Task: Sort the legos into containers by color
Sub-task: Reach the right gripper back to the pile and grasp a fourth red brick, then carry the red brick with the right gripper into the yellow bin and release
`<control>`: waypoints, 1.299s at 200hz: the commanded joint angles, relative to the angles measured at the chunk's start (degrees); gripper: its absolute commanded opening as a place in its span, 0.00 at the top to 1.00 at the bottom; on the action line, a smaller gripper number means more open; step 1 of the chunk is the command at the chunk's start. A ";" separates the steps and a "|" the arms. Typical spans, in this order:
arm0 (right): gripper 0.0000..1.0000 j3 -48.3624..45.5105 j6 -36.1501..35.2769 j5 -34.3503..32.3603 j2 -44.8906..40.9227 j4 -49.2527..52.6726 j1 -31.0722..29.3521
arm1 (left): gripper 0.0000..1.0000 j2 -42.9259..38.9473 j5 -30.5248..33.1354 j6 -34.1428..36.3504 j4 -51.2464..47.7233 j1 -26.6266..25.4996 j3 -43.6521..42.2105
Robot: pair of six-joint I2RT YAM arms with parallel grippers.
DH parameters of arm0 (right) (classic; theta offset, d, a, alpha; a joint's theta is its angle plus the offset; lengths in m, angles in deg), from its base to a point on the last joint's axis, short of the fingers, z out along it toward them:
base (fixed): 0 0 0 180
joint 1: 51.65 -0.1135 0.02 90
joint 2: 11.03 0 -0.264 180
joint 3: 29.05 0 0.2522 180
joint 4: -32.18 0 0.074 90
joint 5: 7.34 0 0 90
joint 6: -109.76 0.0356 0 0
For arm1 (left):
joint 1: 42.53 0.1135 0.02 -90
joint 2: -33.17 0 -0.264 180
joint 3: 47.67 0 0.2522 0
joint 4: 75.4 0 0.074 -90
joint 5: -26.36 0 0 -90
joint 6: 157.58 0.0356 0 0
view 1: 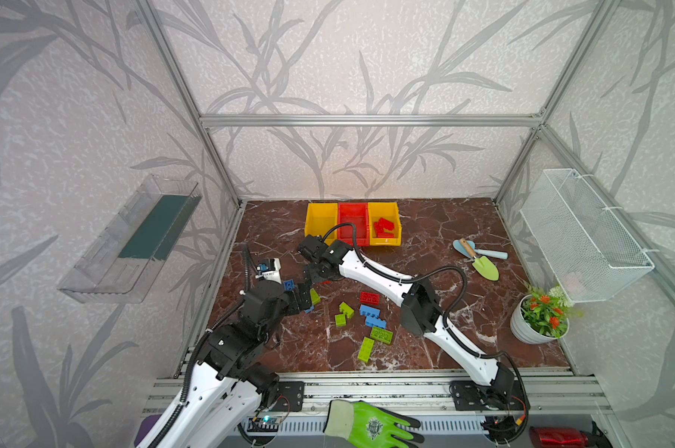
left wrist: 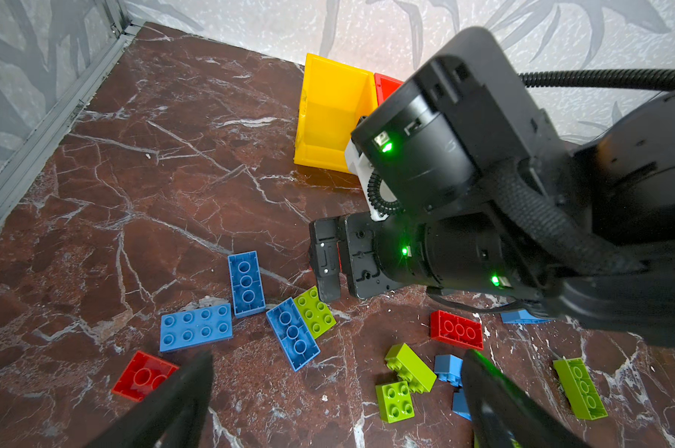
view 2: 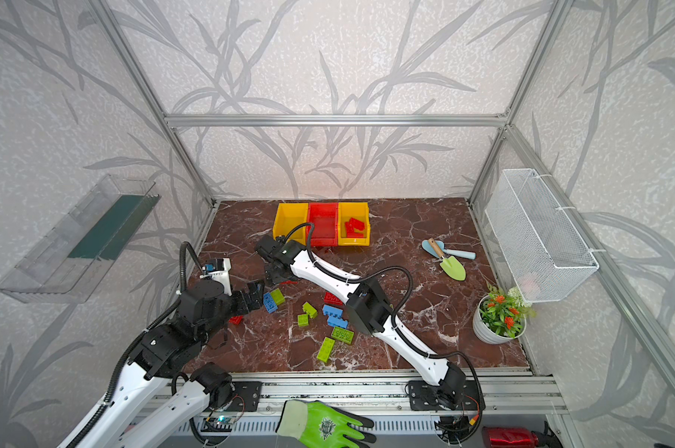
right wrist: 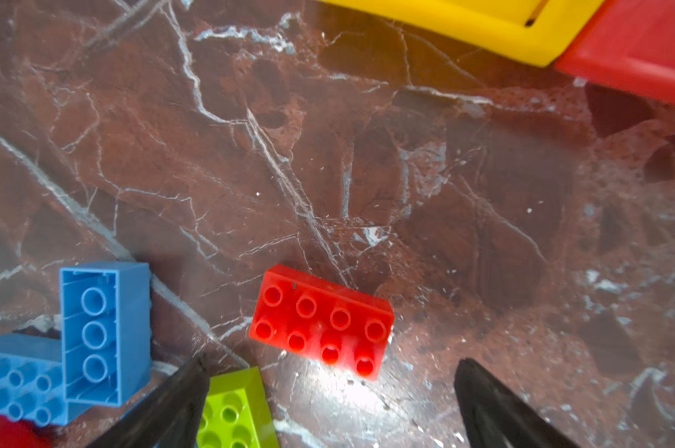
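Three joined containers stand at the back: yellow (view 1: 320,223), red (view 1: 352,225) and yellow (view 1: 391,217), the last holding red legos (view 1: 383,227). Loose legos lie mid-table: red (view 1: 369,298), blue (view 1: 369,311), lime green (view 1: 381,334). My right gripper (view 1: 315,274) reaches across to the left and hangs open over a red lego (right wrist: 322,320), which lies just ahead of its fingertips (right wrist: 196,376), untouched. My left gripper (view 1: 303,296) is open and empty above bare table (left wrist: 250,388), with blue legos (left wrist: 293,333) and green legos (left wrist: 396,399) nearby. The right gripper (left wrist: 326,267) shows close ahead in the left wrist view.
Two garden trowels (view 1: 483,262) lie at the right, and a potted plant (view 1: 541,320) stands near the right front. A white wire basket (view 1: 584,232) hangs on the right wall, a clear tray (view 1: 130,240) on the left wall. A green glove (view 1: 367,424) rests on the front rail.
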 commanded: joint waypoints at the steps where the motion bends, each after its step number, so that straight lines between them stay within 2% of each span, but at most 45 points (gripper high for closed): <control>1: 0.01 1.48 1.10 -0.66 2.57 -1.68 -0.29 | 0.01 -0.62 0.74 -0.82 -1.30 0.23 1.17; 38: 0.00 1.95 1.82 -1.80 4.22 -3.63 -0.37 | 0.01 -0.75 1.59 -0.79 -1.48 0.26 1.13; 70: 0.06 2.91 2.41 -1.68 5.32 -2.69 -0.11 | 0.01 -0.73 2.31 -0.82 -1.54 0.23 1.10; 84: 0.16 2.29 2.90 -0.60 5.45 -2.75 0.17 | 0.01 -0.67 2.61 -0.77 -1.45 0.24 1.02; 103: 0.37 1.46 3.31 1.18 5.44 -2.70 0.63 | 0.01 -0.62 2.90 -0.80 -1.25 0.22 0.93; 113: 0.42 1.21 3.48 1.43 5.20 -2.03 0.77 | 0.01 -0.47 2.94 -0.73 -1.13 0.22 0.95; 164: 0.51 -3.74 2.33 1.74 -1.09 -1.26 2.97 | 0.01 1.71 2.69 0.26 1.50 0.32 0.51; 192: 0.52 -4.58 0.79 0.77 -5.31 1.01 5.60 | 0.01 4.96 2.01 1.51 4.93 0.29 0.68; 238: 0.53 -7.61 -0.72 0.73 -10.87 0.89 10.34 | 0.01 14.88 -0.51 4.47 11.54 0.32 3.58; 260: 0.53 -7.46 -3.99 0.33 -12.27 1.29 12.63 | 0.01 20.48 -1.18 5.71 13.73 0.39 5.82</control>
